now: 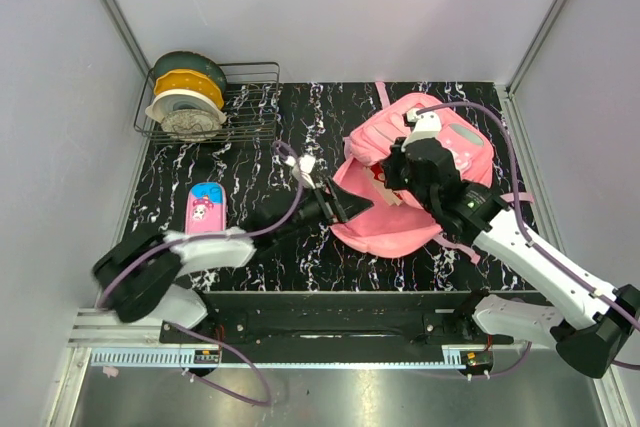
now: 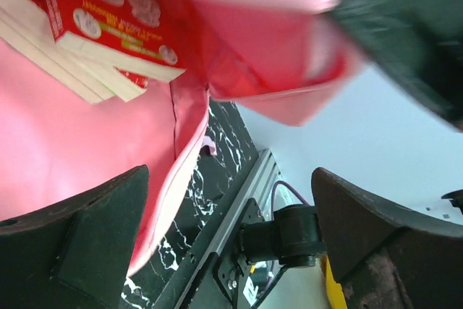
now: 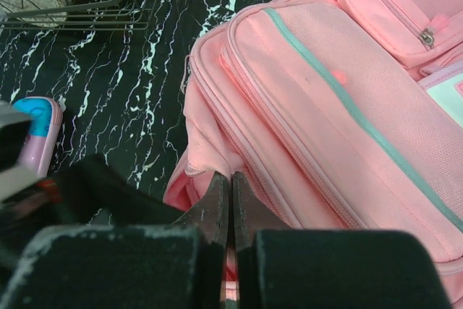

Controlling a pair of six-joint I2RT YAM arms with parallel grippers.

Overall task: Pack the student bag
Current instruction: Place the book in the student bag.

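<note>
The pink student bag [image 1: 430,162] lies at the right of the black marble table, its mouth facing left. My right gripper [image 3: 231,182] is shut on the pink fabric rim of that mouth and holds it up. The bag's zipped front pockets [image 3: 340,99] fill much of the right wrist view. My left gripper [image 1: 345,205] stands open at the mouth with nothing between its fingers [image 2: 79,244]. Inside the bag, the left wrist view shows a red book [image 2: 108,19] with white page edges lying on the pink lining [image 2: 65,150].
A small pink-and-blue pencil case [image 1: 206,209] lies on the table behind the left arm. A wire rack [image 1: 250,107] holding stacked bowls and plates [image 1: 186,97] stands at the back left. The metal rail [image 2: 217,222] marks the table's near edge.
</note>
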